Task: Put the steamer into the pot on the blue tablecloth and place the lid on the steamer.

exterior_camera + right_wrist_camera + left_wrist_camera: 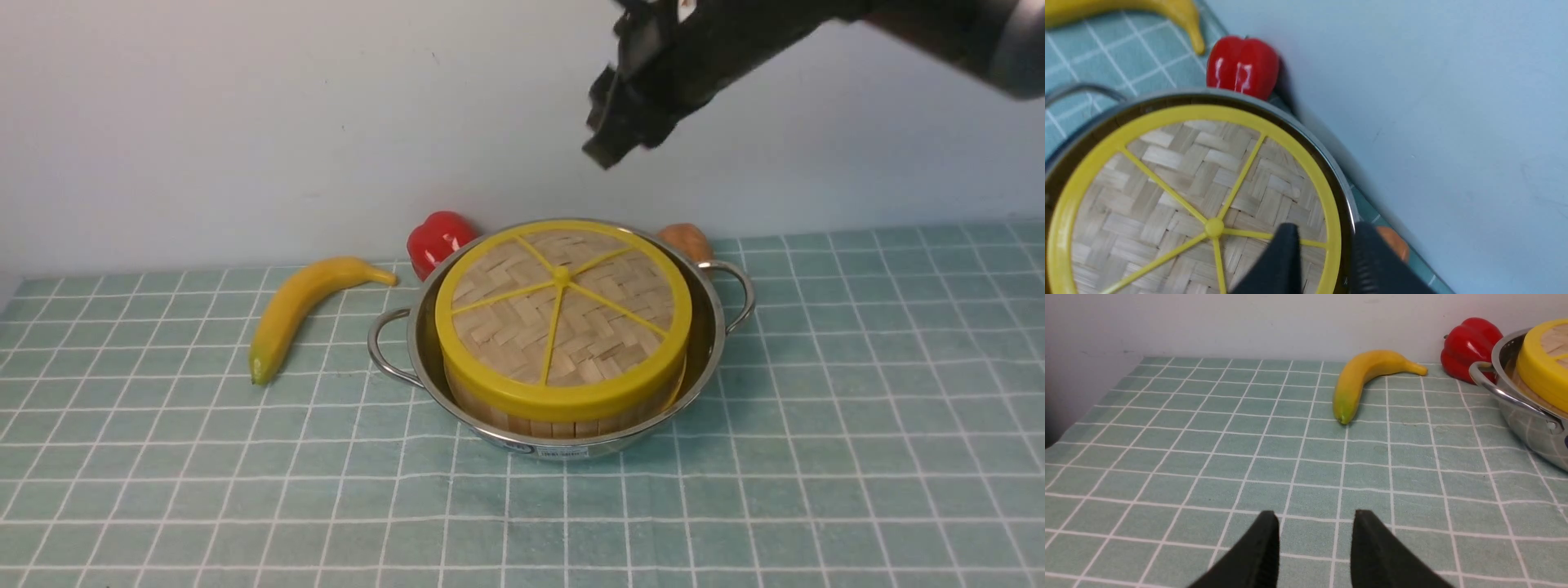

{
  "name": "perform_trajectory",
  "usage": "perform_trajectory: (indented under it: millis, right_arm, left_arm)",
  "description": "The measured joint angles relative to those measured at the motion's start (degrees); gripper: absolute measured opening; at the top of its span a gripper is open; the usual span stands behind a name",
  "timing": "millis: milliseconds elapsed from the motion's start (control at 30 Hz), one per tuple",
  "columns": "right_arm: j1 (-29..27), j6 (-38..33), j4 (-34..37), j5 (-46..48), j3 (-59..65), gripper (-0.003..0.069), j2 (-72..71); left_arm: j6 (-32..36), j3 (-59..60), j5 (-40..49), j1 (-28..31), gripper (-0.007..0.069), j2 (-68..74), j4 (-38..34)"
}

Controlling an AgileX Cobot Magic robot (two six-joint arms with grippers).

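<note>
Covering steamer, lid (pixel 604 327) sits flat

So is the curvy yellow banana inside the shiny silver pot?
No, the curved yellow banana lies on the blue-green checked cloth, left of the shiny silver pot.

front: right jaws (pixel 616 135) blurred | left wrist: pot (pixel 1527 412), lid (pixel 1541 367) cut off

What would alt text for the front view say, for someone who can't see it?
A bamboo steamer topped by its yellow-rimmed woven lid sits inside a shiny two-handled pot on a blue-green gridded tablecloth. The right gripper hangs above, clear of the lid. A banana lies left of the pot, with a red pepper behind it.
</note>
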Motion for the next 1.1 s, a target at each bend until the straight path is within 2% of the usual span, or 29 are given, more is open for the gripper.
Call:
perform_trajectory:
  millis: [67, 100, 267, 500, 633, 700, 867, 1000, 1100]
  right_arm:
    - [-0.3, 5.1, -0.3, 0.7, 0.0, 0.0018, -1.7]
    - [-0.3, 6.4, -0.4, 0.7, 0.0, -0.0001, -2.2]
    - [-0.3, 14.2, 1.2, 0.5, 0.0, -0.0013, -3.2]
    - [-0.3, 15.7, 4.1, -0.6, 0.1, -0.0010, -3.2]
    - [-0.3, 11.7, 2.5, -0.5, 2.1, -0.0007, -4.9]
    - [-0.3, 11.0, 0.9, -0.5, 6.0, -0.0006, -8.2]
    - [-3.1, 13.2, -2.4, -5.7, 26.8, -0.0001, -28.4]
    - [-9.9, 17.9, -2.5, -12.7, 44.3, 0.0003, -46.7]
    - [-18.1, 21.4, -2.7, -17.6, 55.4, 0.0008, -58.3]
  left_arm:
    - [0.0, 0.0, 0.0, 0.0, 0.0243, 0.0, 0.0]
    - [0.0, 0.0, 0.0, 0.0, 0.0243, 0.0, 0.0]
    - [0.0, 0.0, 0.0, 0.0, 0.0243, 0.0, 0.0]
    - [0.0, 0.0, 0.0, 0.0, 0.0243, 0.0, 0.0]
    - [0.0, 0.0, 0.0, 0.0, 0.0243, 0.0, 0.0]
    - [0.0, 0.0, 0.0, 0.0, 0.0243, 0.0, 0.0]
    - [0.0, 0.0, 0.0, 0.0, 0.0243, 0.0, 0.0]
    - [0.0, 0.0, 0.0, 0.0, 0.0243, 0.0, 0.0]
    - [0.0, 0.0, 0.0, 0.0, 0.0243, 0.0, 0.0]
